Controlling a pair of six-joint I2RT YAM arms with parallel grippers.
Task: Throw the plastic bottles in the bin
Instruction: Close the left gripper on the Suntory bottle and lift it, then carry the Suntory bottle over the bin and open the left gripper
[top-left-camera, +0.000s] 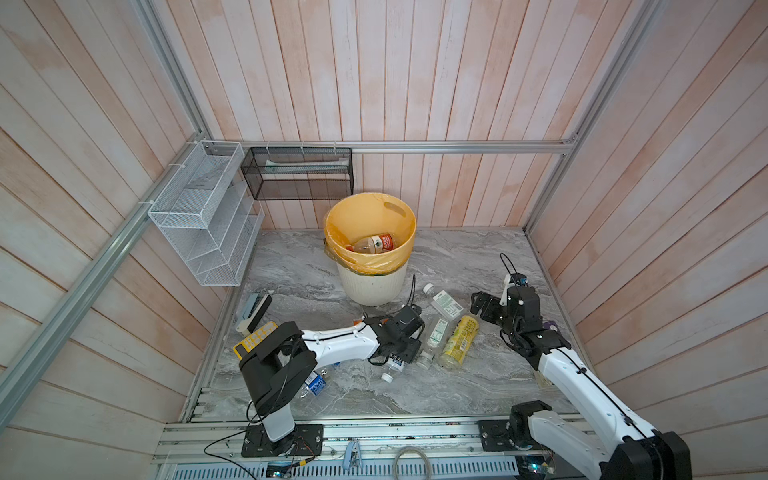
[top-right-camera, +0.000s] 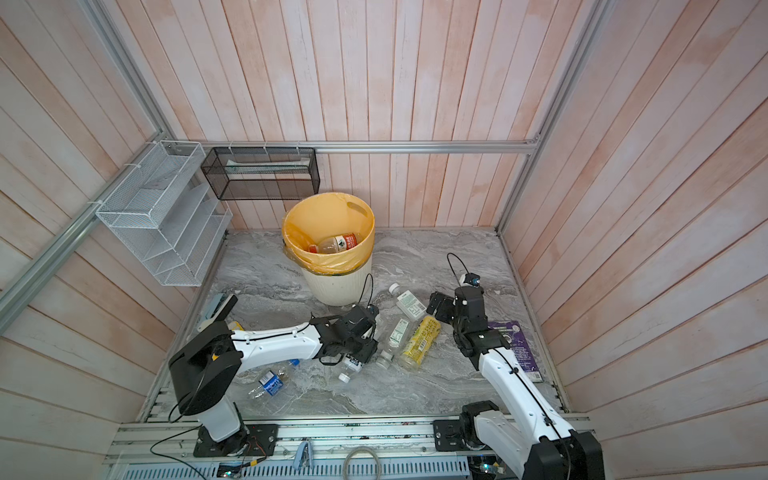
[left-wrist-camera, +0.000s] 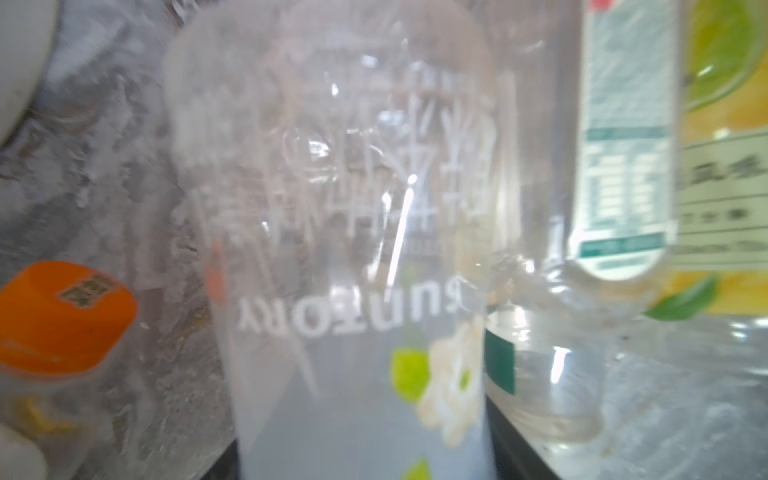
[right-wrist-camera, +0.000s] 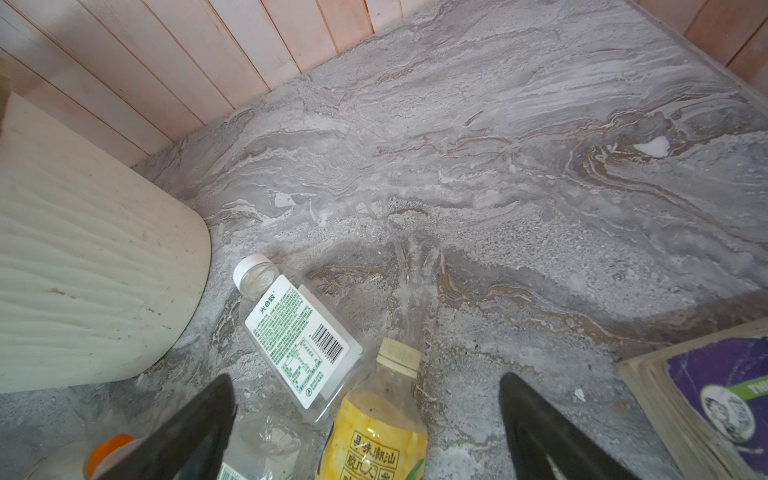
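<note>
Bin (top-left-camera: 371, 286) holds one red-labelled bottle (top-left-camera: 376, 243) lying on its side.

The bin (top-left-camera: 370, 286) stands at the back middle of the table (top-left-camera: 478, 386), with one bottle (top-left-camera: 372, 244) lying inside it. Just right of the bin's foot lies a second bottle (top-left-camera: 445, 302). In front of that, a third bottle (top-left-camera: 435, 337) and a fourth bottle (top-left-camera: 459, 343) lie side by side. The left pincer (top-left-camera: 405, 353) sits just left of them, over a fifth bottle (top-left-camera: 394, 368). A sixth bottle (top-right-camera: 270, 382) lies at the front left, beside the left arm. The calculator (top-left-camera: 254, 340) lies at the left edge and the book (top-right-camera: 517, 349) at the right edge. The right pincer (top-left-camera: 478, 304) hangs right of the second bottle.
</note>
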